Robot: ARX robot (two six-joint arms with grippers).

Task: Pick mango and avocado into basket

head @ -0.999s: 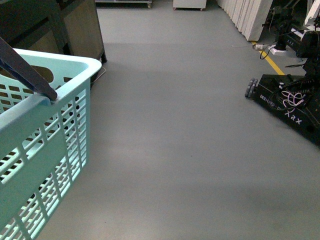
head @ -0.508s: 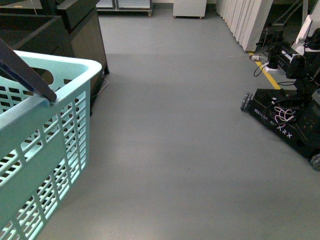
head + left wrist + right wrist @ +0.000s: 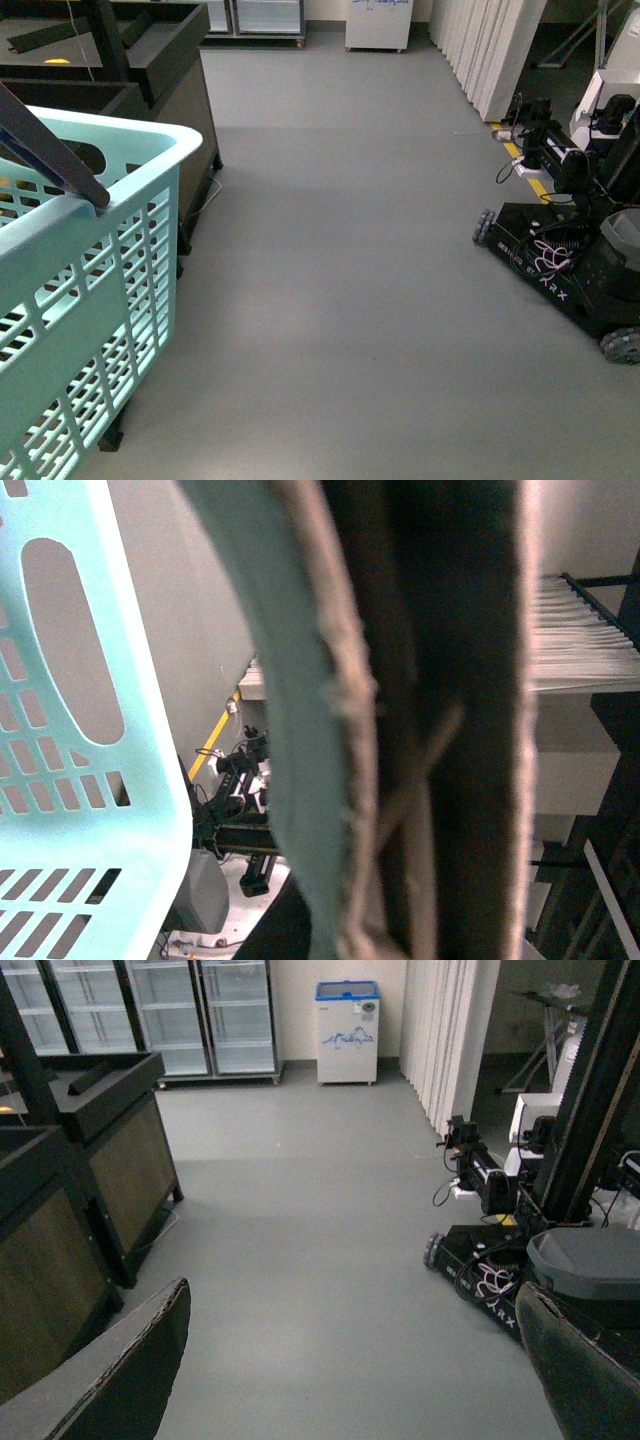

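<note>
Transit stage, by my reading: no mango or avocado is showing clearly in any view, so picking is not yet starting. Basket (image 3: 90, 250) is sitting near left, the left tool's dark finger on its rim and running up out of the front view. Left tool (image 3: 420, 730) is filling its wrist view close against the rim; you cannot tell whether it is pinching it. Right tool (image 3: 352, 1295) is hanging spread, holding nothing. Next you are needing to find the fruit, probably at the dark stand (image 3: 165, 80) far left, and bring the right tool over it. Floor (image 3: 340, 280) is lying open through the middle. Another robot (image 3: 570, 260) is crowding the right, and the stand's corner is sitting just beside the basket rim.
</note>
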